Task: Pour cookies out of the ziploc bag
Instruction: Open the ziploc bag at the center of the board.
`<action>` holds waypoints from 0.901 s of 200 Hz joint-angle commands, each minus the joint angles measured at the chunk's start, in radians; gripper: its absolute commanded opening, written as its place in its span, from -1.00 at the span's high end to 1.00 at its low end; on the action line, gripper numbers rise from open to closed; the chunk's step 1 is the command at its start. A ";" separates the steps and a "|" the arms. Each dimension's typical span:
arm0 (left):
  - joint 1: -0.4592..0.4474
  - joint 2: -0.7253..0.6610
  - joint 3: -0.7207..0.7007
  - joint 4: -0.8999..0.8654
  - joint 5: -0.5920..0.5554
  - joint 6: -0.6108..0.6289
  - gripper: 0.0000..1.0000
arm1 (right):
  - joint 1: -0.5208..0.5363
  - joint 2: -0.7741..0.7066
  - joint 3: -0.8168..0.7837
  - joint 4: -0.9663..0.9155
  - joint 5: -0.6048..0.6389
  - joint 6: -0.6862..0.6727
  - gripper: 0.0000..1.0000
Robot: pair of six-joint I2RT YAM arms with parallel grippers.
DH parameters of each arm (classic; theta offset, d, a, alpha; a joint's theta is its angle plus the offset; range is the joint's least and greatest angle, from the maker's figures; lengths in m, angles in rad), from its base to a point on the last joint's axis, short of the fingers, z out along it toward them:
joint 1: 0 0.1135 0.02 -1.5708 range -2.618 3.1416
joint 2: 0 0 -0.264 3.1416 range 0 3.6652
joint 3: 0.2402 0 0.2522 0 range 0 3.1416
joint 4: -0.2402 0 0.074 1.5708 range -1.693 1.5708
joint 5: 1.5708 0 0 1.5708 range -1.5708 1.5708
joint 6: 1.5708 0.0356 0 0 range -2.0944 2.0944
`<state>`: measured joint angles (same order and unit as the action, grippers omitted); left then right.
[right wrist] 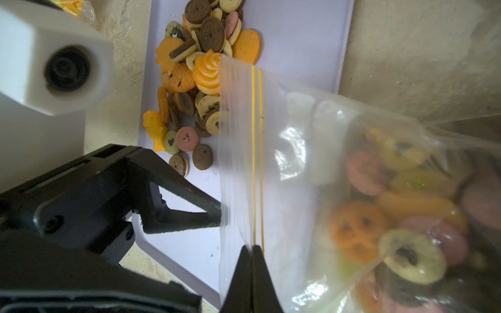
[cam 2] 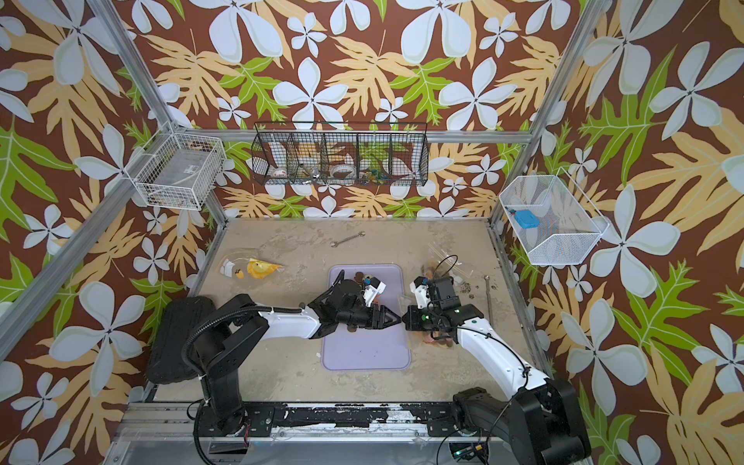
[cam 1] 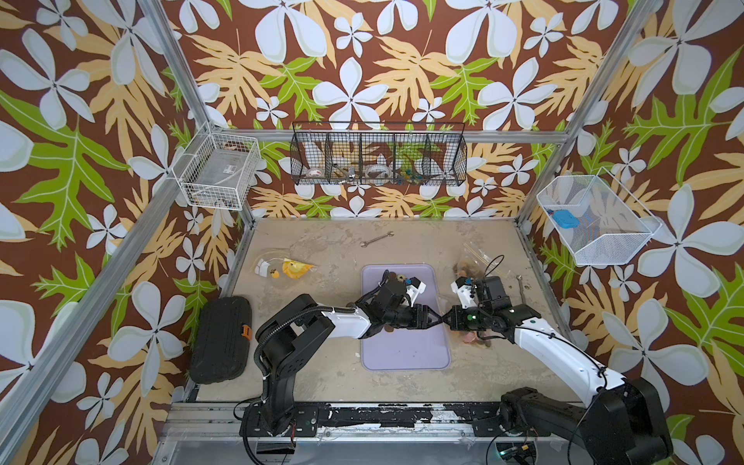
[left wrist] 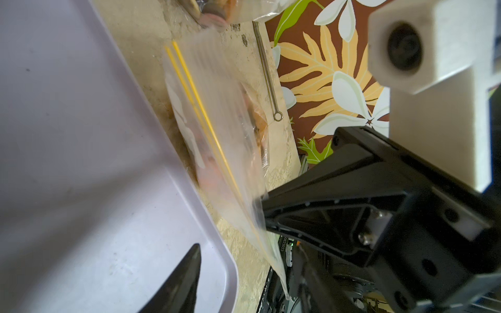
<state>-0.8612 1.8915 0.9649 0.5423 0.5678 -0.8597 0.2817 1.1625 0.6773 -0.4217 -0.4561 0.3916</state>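
Closest to the lens in the right wrist view we see the right gripper (right wrist: 252,252). Its two black jaws are pressed together on the clear film of the ziploc bag (right wrist: 284,162), right at the pair of yellow zip lines. The bag's belly sags beside it, blurred, packed with cookies (right wrist: 393,216) in pink, orange, yellow and dark brown. Past the bag's lip a loose heap (right wrist: 200,67) of them lies on the lilac tray (right wrist: 298,32), and the film veils part of that tray from us.

The left gripper (right wrist: 217,215) reaches in from the opposite side. Its jaws stand apart with a wedge of light between them, and their tips are at the bag's lip. We cannot tell whether either tip touches the film.

In both top views the two grippers meet tip to tip over the tray's right edge. The left arm's wrist and its white camera block (cam 1: 416,286) cover most of the heap there, and the right forearm (cam 1: 543,342) hides most of the bag.

Around them on the sandy tabletop (cam 1: 322,249) we find:
- a wrench (cam 1: 376,238) towards the back wall
- a yellow toy (cam 1: 296,269) in clear wrapping, left of the tray
- a black case (cam 1: 221,340) at the left edge
- a thin metal rod (cam 1: 522,292) near the right edge
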 commanded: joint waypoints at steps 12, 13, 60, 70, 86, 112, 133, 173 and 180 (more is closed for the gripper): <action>-0.004 0.020 0.012 0.027 0.012 -0.016 0.06 | 0.000 -0.007 -0.004 -0.014 -0.019 0.000 1.00; -0.004 0.021 0.012 0.027 0.012 -0.017 0.06 | -0.001 -0.008 -0.005 -0.014 -0.018 0.000 1.00; -0.006 0.048 0.033 0.029 0.026 -0.033 0.35 | 0.000 -0.018 -0.010 -0.017 -0.019 0.005 1.00; -0.006 0.053 0.037 0.037 0.030 -0.041 0.42 | 0.000 -0.018 -0.009 -0.017 -0.019 0.006 1.00; -0.007 0.062 0.043 0.043 0.036 -0.051 0.50 | 0.000 -0.018 -0.008 -0.018 -0.018 0.007 1.00; -0.007 0.078 0.053 0.054 0.044 -0.066 0.70 | 0.000 -0.027 -0.008 -0.021 -0.019 0.008 1.00; -0.009 0.086 0.053 0.069 0.051 -0.078 0.82 | 0.000 -0.035 -0.008 -0.025 -0.009 0.010 1.00; -0.009 0.092 0.061 0.088 0.056 -0.085 1.00 | 0.000 -0.046 -0.009 -0.023 0.011 0.021 0.93; -0.009 0.093 0.063 0.092 0.056 -0.086 1.00 | 0.001 -0.048 -0.008 -0.023 0.015 0.024 0.84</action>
<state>-0.8680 1.9785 1.0172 0.5888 0.6102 -0.9276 0.2810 1.1217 0.6689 -0.4469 -0.4519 0.4065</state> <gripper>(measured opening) 0.060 0.050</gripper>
